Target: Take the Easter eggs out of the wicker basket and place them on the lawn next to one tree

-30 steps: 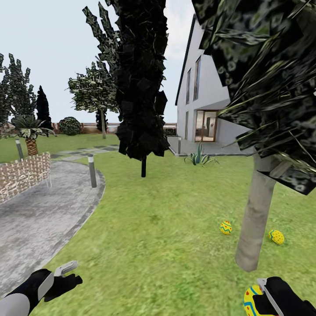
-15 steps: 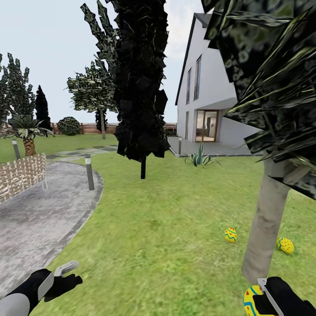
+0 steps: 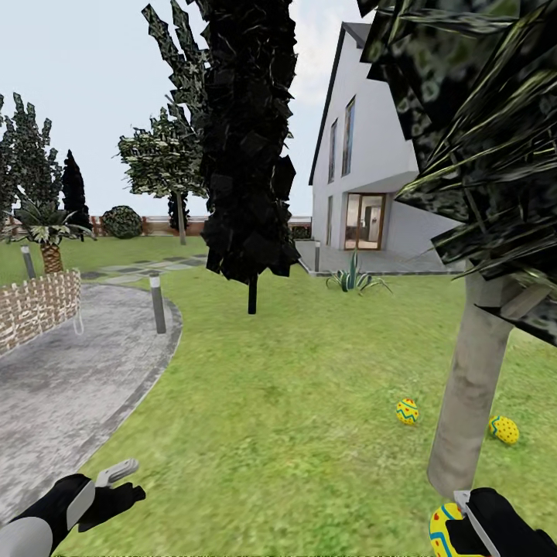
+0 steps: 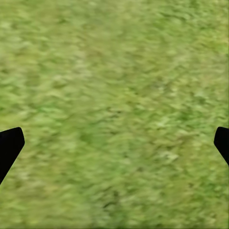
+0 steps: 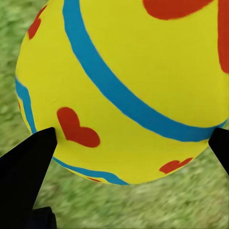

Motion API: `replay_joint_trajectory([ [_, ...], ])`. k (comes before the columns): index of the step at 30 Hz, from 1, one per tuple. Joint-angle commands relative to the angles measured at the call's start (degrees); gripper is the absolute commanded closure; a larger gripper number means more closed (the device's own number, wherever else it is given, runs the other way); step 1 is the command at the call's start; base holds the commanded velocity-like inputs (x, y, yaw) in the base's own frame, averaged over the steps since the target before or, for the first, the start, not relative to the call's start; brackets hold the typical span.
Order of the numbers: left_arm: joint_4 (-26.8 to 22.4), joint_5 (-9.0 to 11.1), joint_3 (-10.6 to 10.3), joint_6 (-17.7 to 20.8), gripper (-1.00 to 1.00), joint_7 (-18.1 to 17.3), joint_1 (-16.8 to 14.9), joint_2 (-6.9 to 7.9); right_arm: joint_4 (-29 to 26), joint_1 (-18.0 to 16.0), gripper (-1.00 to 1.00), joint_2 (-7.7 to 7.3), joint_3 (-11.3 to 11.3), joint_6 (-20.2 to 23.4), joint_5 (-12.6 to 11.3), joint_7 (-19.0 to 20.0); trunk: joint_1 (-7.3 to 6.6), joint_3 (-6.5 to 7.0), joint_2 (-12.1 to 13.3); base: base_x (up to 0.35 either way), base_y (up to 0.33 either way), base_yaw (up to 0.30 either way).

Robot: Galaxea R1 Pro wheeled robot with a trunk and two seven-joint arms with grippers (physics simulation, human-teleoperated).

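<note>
Two yellow Easter eggs lie on the lawn (image 3: 294, 402) on either side of the tree's pale trunk (image 3: 469, 394): one (image 3: 407, 411) to its left, one (image 3: 504, 429) to its right. A third Easter egg (image 3: 443, 534), yellow with blue bands and red hearts (image 5: 124, 86), is held low beside the trunk's base by my right gripper (image 3: 462, 524) (image 5: 129, 143), which is shut on it. My left gripper (image 3: 116, 483) (image 4: 114, 143) hangs open over bare grass. A woven side of a large piece of outdoor furniture with a loop leg shows at the left edge.
A grey paved path (image 3: 70, 387) curves along the left with a bollard (image 3: 158, 303). A near-black tree (image 3: 251, 155) stands mid-lawn. The white house (image 3: 363, 186) and a spiky plant (image 3: 353, 278) lie behind. Dark leaf clumps (image 3: 480, 131) overhang at upper right.
The whole view has shifted a little, bringing the pale trunk and the two lying eggs slightly closer and rightward. Both arms keep their pose; the right still holds its egg.
</note>
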Motion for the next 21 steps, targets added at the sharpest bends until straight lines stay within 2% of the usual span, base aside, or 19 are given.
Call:
replay_joint_trajectory([
  [1,-0.1,0.5,0.1,0.4,-1.0,0.0,0.0,0.0,-0.1,0.0,1.0,0.03,-0.3,0.2,0.6,0.5,0.22,-0.25,-0.5,0.0,0.0,0.0],
  [4,-0.1,0.5,0.1,0.4,-1.0,0.0,0.0,0.02,-0.1,0.0,1.0,0.03,-0.3,0.2,0.6,0.5,0.88,-0.79,-1.7,0.0,0.0,-0.06],
  [10,-0.1,0.5,0.1,0.4,-1.0,0.0,0.0,0.02,-0.1,0.0,1.0,0.12,-0.2,0.2,0.7,0.5,2.2,-1.87,-4.1,0.0,0.0,-0.231],
  [21,-0.1,0.5,0.1,0.4,-1.0,0.0,0.0,0.02,-0.1,0.0,1.0,0.12,-0.2,0.2,0.7,0.5,4.61,-3.84,-8.5,0.0,0.0,-0.012],
])
